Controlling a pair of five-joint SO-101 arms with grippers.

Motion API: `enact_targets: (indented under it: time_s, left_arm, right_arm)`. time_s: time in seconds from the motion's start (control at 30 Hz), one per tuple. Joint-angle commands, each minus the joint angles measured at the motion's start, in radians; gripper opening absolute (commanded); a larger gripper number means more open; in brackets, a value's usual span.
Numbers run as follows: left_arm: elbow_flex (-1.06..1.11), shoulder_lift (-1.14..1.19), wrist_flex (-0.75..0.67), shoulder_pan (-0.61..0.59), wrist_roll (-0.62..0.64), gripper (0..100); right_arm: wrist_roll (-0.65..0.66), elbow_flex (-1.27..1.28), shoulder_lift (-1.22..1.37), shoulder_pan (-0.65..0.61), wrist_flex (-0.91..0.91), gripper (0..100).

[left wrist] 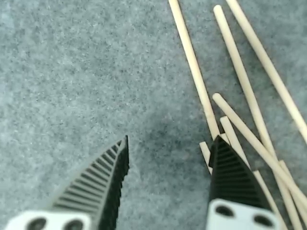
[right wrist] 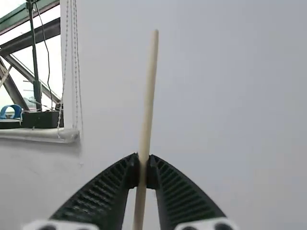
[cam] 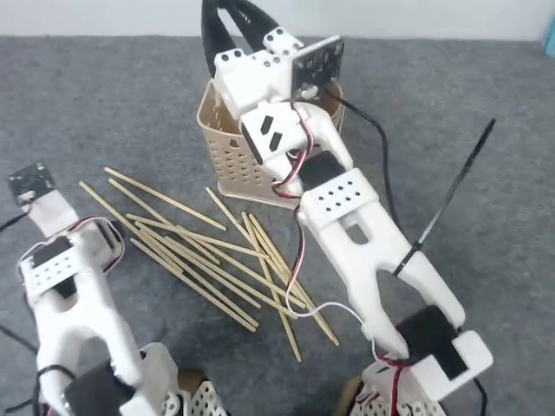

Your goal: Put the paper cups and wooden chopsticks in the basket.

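Bench: grey, carpet-like bench (cam: 104, 104) carrying everything; its far edge shows along the white wall, the other edges are cut off.
Arms: two white arms. The right arm (cam: 355, 225) stretches up the middle to the basket. The left arm (cam: 69, 295) sits low at the side, bent over the near ends of the loose sticks.
Basket: one beige basket (cam: 227, 163) with perforated walls, standing upright at the far side of the bench. The right arm's wrist covers its mouth and most of its front, so I cannot tell what is inside.
Loose wooden chopsticks: roughly a dozen loose chopsticks (cam: 198, 236) lie flat on the bench between the two arms. They are fanned out and crossing, and the overlaps stop an exact count. None touches the basket.
Right hand: the right hand (right wrist: 142, 165) is raised above the basket, clenched on one stick. In the high view its black fingers (cam: 227, 30) point upward and are cut off at the top.
Left hand: the left hand (left wrist: 171, 140) is released, jaws wide, just over the bench. One fingertip sits over the stick ends and the other over bare bench. From above, the wrist hides it.
Held chopstick: one held chopstick (right wrist: 148, 86), upright, pinched near its lower part. Its lower end is out of sight below the fingers.
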Motion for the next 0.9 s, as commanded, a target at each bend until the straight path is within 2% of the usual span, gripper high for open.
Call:
enact_targets:
  time_s: [0.0, 0.1, 0.2, 0.3, 0.47, 0.57, 0.67, 0.87]
  left_arm:
    - [-0.044, -0.005, -0.017, 0.0, 0.011, 26]
    - [-0.044, -0.005, -0.017, 0.015, 0.011, 26]
    - [-0.044, -0.005, -0.017, 0.017, 0.011, 26]
    - [-0.044, -0.005, -0.017, 0.017, 0.011, 26]
    - [-0.036, -0.005, -0.017, 0.017, 0.011, 26]
    - [-0.036, -0.005, -0.018, 0.017, 0.011, 26]
    - [-0.036, -0.005, -0.018, 0.017, 0.011, 26]
    - [-0.039, -0.005, -0.018, 0.018, 0.011, 26]
  right_arm:
    - [-0.014, -0.044, -0.015, 0.033, 0.074, 0.7]
    - [-0.017, -0.044, -0.042, 0.031, 0.194, 1.2]
    - [-0.018, -0.044, -0.065, 0.028, 0.289, 9.1]
    - [-0.02, -0.046, -0.074, 0.03, 0.308, 15.2]
    - [-0.018, -0.044, -0.148, 0.035, 0.314, 10.3]
    - [-0.018, -0.051, -0.22, 0.036, 0.4, 8.0]
    - [-0.081, -0.049, -0.338, 0.038, 0.575, 7.6]
    - [-0.21, -0.043, -0.582, 0.053, 1.121, 7.6]
